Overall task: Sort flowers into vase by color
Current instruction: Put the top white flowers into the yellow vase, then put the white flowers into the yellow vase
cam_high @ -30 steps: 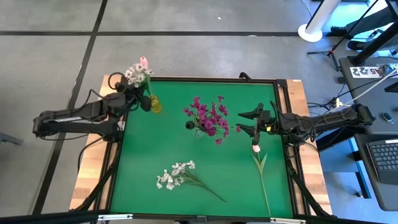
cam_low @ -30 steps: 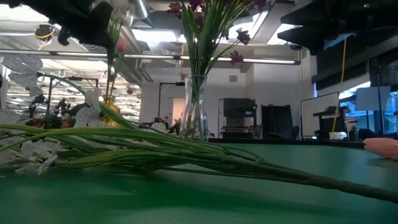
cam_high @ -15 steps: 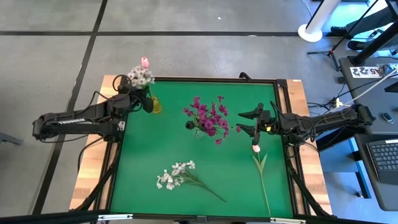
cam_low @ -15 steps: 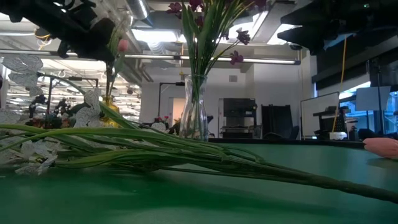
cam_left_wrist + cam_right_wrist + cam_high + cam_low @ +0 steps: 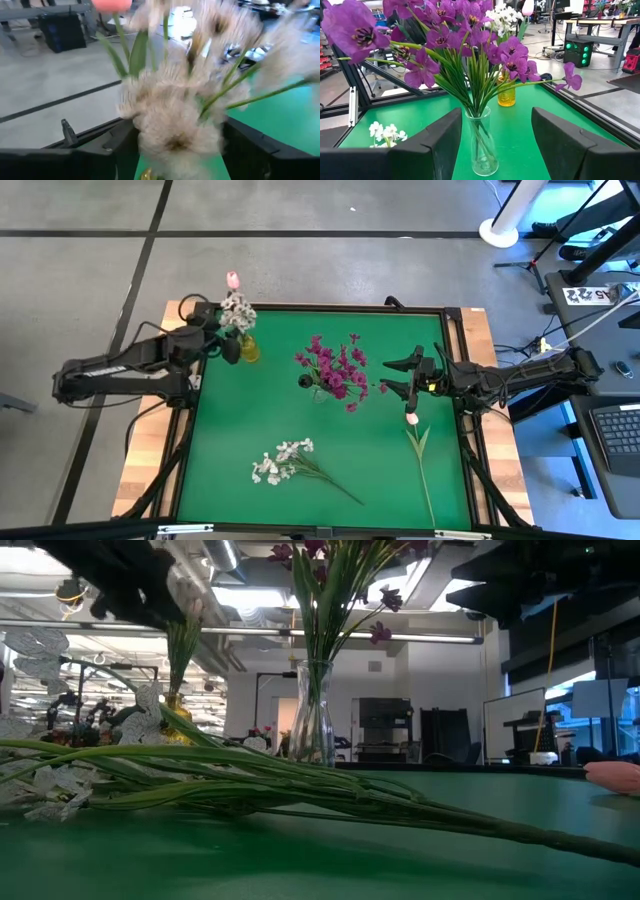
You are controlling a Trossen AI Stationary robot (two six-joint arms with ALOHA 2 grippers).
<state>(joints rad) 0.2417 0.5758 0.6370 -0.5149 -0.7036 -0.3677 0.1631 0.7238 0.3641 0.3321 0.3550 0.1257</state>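
A small yellow vase at the table's far left holds a white blossom cluster and a pink tulip. My left gripper is open, one finger on either side of the cluster. In the middle, a clear vase holds purple flowers. My right gripper hangs open just right of them, holding nothing. A white spray and a pink tulip lie flat on the green mat. My left gripper stands open around the white blossom cluster above the yellow vase, coming level from the table's left. The blossoms fill the gap between the fingers, and I cannot tell whether the fingers touch them.
The green mat has a raised dark frame all round. The loose tulip's stem runs toward the near right corner. The white spray's stems stretch across the near middle. There is bare mat at the near left.
My left gripper has opened and let go of the flowers in the yellow vase, staying beside it. The white cluster has shifted a little toward the table's right and now stands over the vase. My right gripper has kept still.
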